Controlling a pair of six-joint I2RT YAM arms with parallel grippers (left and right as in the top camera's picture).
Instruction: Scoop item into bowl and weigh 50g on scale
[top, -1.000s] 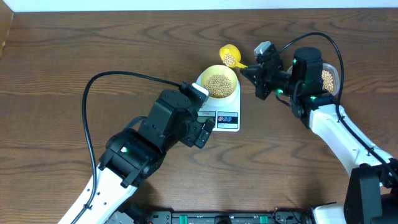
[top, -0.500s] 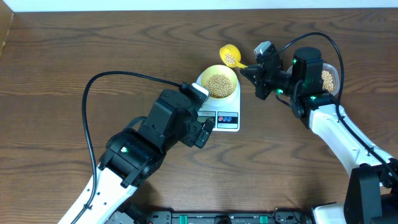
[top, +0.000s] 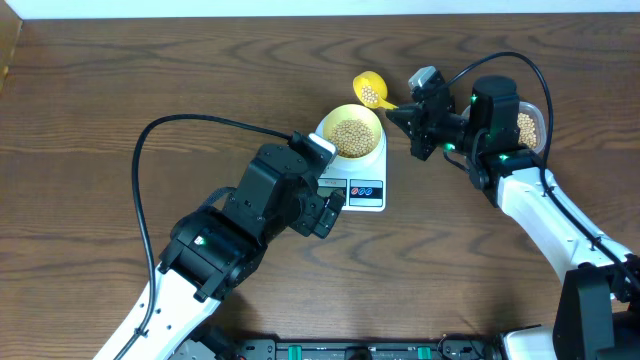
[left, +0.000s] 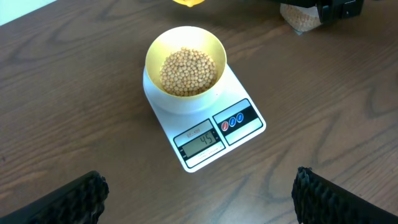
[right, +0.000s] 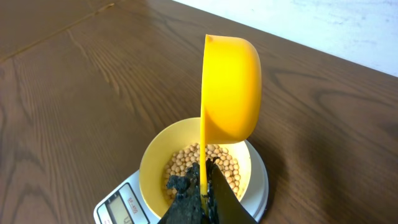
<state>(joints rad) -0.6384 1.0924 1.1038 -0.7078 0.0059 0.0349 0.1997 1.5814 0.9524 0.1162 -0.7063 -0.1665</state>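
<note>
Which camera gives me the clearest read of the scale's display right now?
Left wrist: the display faces it unobstructed, reading 45. Overhead shows it tiny, digits unreadable. Right wrist catches it blurred at the frame's corner.

The left arm (top: 215, 240) reaches in from seven o'clock, left gripper (top: 328, 208) jaws spread wide; the right arm (top: 530, 205) from four o'clock, right gripper (top: 402, 115) jaws clamped tight.

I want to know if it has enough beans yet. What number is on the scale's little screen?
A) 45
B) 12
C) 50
A: in the left wrist view, the display on the scale reads 45, with the bowl of beans sitting on its platform.
</note>
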